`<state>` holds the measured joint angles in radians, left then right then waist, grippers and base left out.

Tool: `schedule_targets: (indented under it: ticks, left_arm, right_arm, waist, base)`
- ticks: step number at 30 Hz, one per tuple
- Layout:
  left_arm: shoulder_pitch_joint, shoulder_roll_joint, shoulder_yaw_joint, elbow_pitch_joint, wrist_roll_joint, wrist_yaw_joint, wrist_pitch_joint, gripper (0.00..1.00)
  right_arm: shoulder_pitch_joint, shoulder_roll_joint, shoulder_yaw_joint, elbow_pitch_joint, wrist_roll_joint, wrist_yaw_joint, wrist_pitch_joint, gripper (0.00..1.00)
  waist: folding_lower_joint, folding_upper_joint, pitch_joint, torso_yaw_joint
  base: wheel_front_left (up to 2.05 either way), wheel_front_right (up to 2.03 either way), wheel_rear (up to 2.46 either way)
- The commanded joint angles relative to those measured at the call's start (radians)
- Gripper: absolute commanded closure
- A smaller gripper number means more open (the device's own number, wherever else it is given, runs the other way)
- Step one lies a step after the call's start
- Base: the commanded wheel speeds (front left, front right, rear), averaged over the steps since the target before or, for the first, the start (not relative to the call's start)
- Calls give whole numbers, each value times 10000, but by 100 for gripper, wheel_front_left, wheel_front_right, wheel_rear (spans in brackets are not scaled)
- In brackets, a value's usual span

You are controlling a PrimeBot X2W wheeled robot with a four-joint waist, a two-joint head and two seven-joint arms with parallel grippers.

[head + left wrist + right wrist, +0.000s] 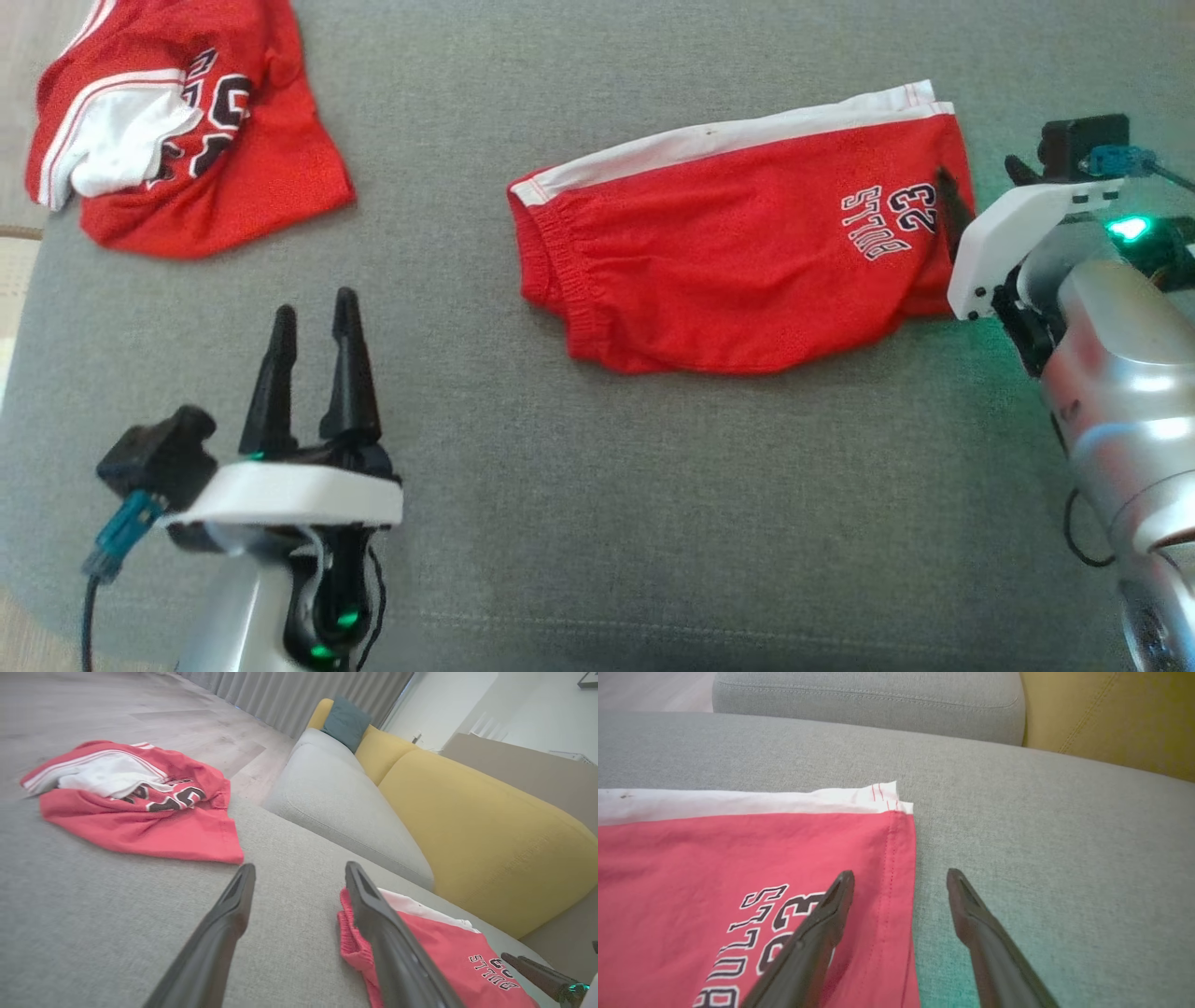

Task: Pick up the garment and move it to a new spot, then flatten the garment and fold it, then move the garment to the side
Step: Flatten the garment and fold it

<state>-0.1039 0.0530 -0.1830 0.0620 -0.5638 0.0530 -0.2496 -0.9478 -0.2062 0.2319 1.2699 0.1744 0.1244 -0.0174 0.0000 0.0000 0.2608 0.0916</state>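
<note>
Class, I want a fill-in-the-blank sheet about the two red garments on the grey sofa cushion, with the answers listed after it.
1. The number printed on the shorts is ____.
2. The stripe along one edge of the shorts is coloured ____.
3. In the head view, the crumpled jersey lies to the ____ of the shorts.
4. The backrest of the sofa is coloured ____.

Missing words: 23; white; left; yellow.

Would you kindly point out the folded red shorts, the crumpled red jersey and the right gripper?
folded red shorts [728, 271], head view, middle of the red front.
crumpled red jersey [280, 201], head view, plain red lower part.
right gripper [900, 873], right wrist view, midway between its fingertips.
</note>
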Motion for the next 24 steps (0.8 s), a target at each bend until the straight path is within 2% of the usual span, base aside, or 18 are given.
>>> schedule_targets:
  ticks: [1, 12, 13, 14, 15, 17, 20, 24]
  left_arm:
    - [-96, 45, 409, -431, 154, -20, -121, 0]
    - [286, -22, 652, -840, 290, -15, -122, 0]
    - [308, -23, 665, -868, 307, 1, -122, 0]
    - [330, -24, 682, -896, 310, 21, -122, 0]
    - [350, -24, 699, -921, 314, 42, -122, 0]
    - [392, -25, 725, -961, 328, 81, -122, 0]
    - [445, -26, 765, -1011, 371, 133, -122, 0]
    - [494, -26, 799, -1019, 429, 159, -122, 0]
  right_arm:
    - [63, -23, 233, -210, 199, 63, 180, 0]
    - [361, -259, 651, -39, 1495, 63, 2232, 0]
    - [400, -237, 726, -73, 1603, 63, 2385, 9]
    - [437, -229, 806, -127, 1709, 63, 2517, 24]
    - [478, -225, 895, -186, 1817, 63, 2660, 44]
    - [564, -230, 1082, -334, 2039, 63, 2925, 62]
    - [679, -290, 1331, -618, 2362, 63, 3105, 100]
    - [774, -372, 1515, -886, 2633, 63, 2993, 100]
  waist:
    - [0, 0, 6, 81]
    - [0, 0, 81, 604]
    - [0, 0, 61, 620]
    - [0, 0, 41, 630]
    - [0, 0, 21, 633]
    - [0, 0, -15, 618]
    - [0, 0, -53, 561]
    - [0, 0, -94, 444]
  base:
    - [0, 0, 0]
    - [0, 0, 0]
    - [0, 0, 0]
    - [0, 0, 0]
    - [0, 0, 0]
    - [0, 0, 0]
    - [0, 0, 0]
    - [0, 0, 0]
